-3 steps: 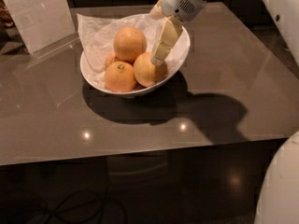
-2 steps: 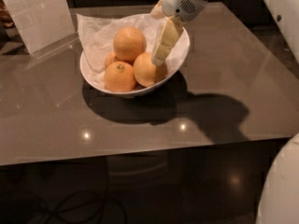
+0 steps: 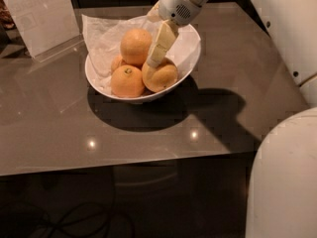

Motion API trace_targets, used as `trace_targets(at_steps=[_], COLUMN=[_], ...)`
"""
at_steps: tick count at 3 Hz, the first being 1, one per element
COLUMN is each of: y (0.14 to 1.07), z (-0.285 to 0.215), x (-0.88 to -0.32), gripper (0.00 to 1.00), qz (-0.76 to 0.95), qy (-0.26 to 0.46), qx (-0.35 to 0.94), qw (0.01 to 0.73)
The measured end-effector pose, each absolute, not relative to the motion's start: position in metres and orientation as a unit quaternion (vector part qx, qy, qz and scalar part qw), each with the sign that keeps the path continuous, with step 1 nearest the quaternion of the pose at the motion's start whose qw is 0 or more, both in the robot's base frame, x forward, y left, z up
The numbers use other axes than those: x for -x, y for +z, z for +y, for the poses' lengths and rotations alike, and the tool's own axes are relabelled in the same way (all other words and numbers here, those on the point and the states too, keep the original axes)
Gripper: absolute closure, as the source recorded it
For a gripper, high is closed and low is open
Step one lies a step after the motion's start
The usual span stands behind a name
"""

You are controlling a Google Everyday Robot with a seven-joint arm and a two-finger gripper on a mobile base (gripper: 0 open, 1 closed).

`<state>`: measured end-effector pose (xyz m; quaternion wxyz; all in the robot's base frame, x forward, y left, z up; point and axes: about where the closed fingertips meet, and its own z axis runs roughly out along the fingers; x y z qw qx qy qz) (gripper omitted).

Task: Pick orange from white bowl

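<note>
The white bowl [image 3: 190,58] with crumpled white paper lining stands on the grey table. It holds several oranges. The orange [image 3: 134,45], pale, smooth and the largest, sits on top at the back. An orange with a dark stem dimple [image 3: 127,81] lies at the front left, a yellower one [image 3: 161,76] at the front right, and another [image 3: 117,62] is mostly hidden behind. My gripper [image 3: 155,60] reaches down into the bowl from the upper right. Its tip is between the top orange and the front right one, touching or nearly touching both.
A clear acrylic sign holder [image 3: 42,16] stands at the back left of the table [image 3: 59,128]. The robot's white body [image 3: 285,177] fills the lower right and its arm casing [image 3: 285,29] the upper right. The table's front edge runs across the lower part of the view.
My gripper has shifted a little to the left, closer to the top orange. The bowl and the oranges have not moved.
</note>
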<state>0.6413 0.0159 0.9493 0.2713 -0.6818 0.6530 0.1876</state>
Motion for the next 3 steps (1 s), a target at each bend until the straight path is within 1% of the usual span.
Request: trace_targets(at_steps=[2,3], y=[0.942,0.936], z=[0.022,0.038], x=[-0.648,-0.654], gripper=[0.0,0.0], qz=[0.649,0.639], qy=[0.202,0.221], qx=[0.678,0.68], qw=[0.281,0.284])
